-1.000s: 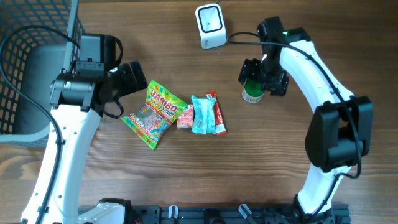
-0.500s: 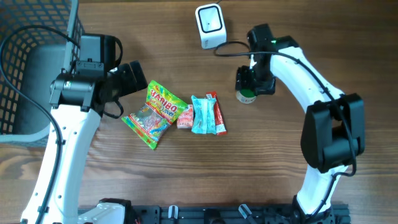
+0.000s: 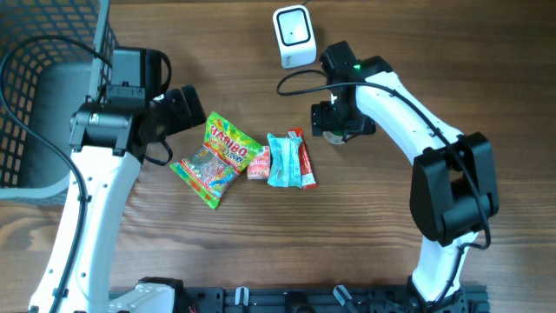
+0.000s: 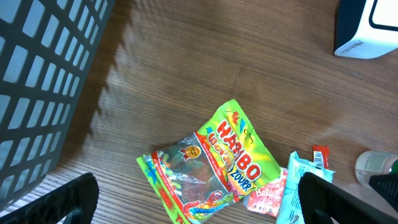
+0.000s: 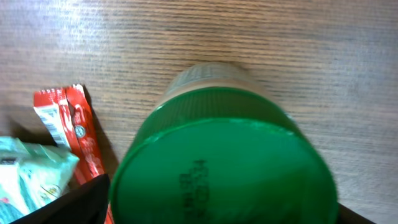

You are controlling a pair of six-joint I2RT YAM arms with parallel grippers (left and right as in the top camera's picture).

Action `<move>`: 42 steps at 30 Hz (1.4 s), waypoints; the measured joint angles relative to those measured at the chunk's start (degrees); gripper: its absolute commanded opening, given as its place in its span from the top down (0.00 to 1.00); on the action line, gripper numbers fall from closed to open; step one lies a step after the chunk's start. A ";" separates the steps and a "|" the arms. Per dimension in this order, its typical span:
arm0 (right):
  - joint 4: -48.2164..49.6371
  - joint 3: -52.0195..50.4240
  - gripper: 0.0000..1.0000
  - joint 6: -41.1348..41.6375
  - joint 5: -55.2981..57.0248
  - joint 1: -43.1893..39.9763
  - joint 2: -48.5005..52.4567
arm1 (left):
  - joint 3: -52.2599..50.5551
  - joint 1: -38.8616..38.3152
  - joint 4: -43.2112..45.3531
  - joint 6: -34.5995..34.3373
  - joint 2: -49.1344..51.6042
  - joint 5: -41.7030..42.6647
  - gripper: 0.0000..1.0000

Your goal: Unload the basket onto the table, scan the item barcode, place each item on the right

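Observation:
A jar with a green lid (image 5: 224,168) stands on the wooden table, just below and right of the white barcode scanner (image 3: 294,36). My right gripper (image 3: 334,122) is over the jar (image 3: 331,136) and hides most of it from above. In the right wrist view the lid fills the whole gap of that gripper (image 5: 217,205), with the left finger (image 5: 81,202) against its rim, so the jaws grip the jar. My left gripper (image 3: 187,109) hangs open above the Haribo bag (image 4: 211,165) and holds nothing.
Left of the jar lie a red stick pack (image 3: 304,159), a teal pack (image 3: 280,161), a small pink pack (image 3: 258,163) and the Haribo bag (image 3: 217,156). A dark wire basket (image 3: 35,78) fills the far left. The scanner's cable runs right of it.
My right gripper has travelled left with the jar, from right of the scanner to just below it, close to the red stick pack. The left arm has not moved.

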 measured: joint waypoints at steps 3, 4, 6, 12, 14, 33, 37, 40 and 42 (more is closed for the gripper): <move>0.15 0.02 0.38 3.10 -0.13 -0.04 0.00 | 0.00 0.00 0.00 0.00 0.00 0.00 0.00; 0.17 0.13 0.39 3.74 0.11 -0.04 0.00 | 0.00 0.00 -0.02 0.00 -0.02 0.00 0.00; -0.13 0.15 0.39 4.07 1.44 -0.04 0.00 | 0.00 0.00 0.00 0.00 -0.02 0.00 0.00; -0.15 0.22 0.08 -8.04 3.17 -0.04 0.00 | 0.00 0.00 0.00 0.00 0.00 0.00 0.00; -0.31 0.22 0.01 -9.75 4.17 -0.04 0.00 | 0.00 0.00 0.00 0.00 0.00 0.00 0.00; 4.31 -1.64 0.25 15.21 1.53 -0.04 0.00 | 0.00 0.00 0.00 0.00 -0.02 0.00 0.00; 4.31 -1.66 0.28 13.81 1.57 -0.04 0.00 | 0.00 0.00 0.00 0.00 0.00 0.00 0.00; 3.96 -1.68 0.25 6.08 1.62 -0.04 0.00 | 0.00 0.00 0.00 0.00 0.00 0.00 0.00; 3.78 -1.68 0.00 2.45 1.62 -0.04 0.00 | 0.00 0.00 0.00 0.00 0.00 0.00 0.00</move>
